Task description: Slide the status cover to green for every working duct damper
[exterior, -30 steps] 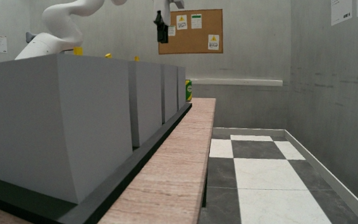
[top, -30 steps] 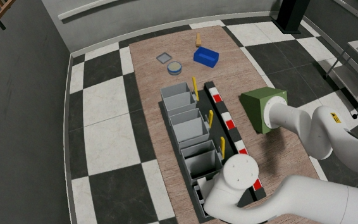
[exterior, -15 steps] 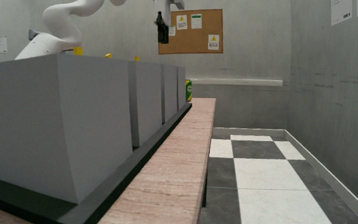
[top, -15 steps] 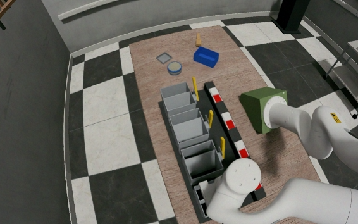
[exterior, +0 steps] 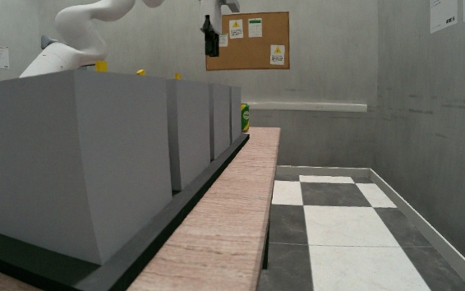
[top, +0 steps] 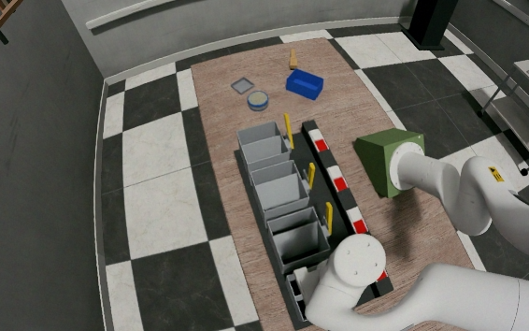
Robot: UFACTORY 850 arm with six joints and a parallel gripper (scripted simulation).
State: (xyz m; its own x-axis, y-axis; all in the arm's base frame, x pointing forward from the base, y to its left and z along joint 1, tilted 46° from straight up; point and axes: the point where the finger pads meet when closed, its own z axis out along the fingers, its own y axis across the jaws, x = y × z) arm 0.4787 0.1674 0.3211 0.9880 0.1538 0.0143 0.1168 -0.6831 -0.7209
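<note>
Four grey open-topped dampers stand in a row on a black base; three show in the overhead view (top: 263,142) (top: 279,187) (top: 298,238). The nearest damper is mostly hidden under my arm. A yellow lever stands beside each visible damper (top: 286,134) (top: 311,174) (top: 329,217). The black slider strip (top: 340,182) shows red at all four sliders (top: 321,145) (top: 340,183) (top: 360,226) (top: 382,276). My gripper (exterior: 211,43) hangs well above the dampers, fingers pointing down, partly open and empty. In the overhead view my wrist (top: 359,259) hides it.
A blue bin (top: 304,84), a round tin (top: 257,100), a grey square tile (top: 242,85) and a small wooden block (top: 293,60) lie at the table's far end. My green base block (top: 387,159) stands right of the sliders. A green-yellow can (exterior: 244,117) stands behind the last damper.
</note>
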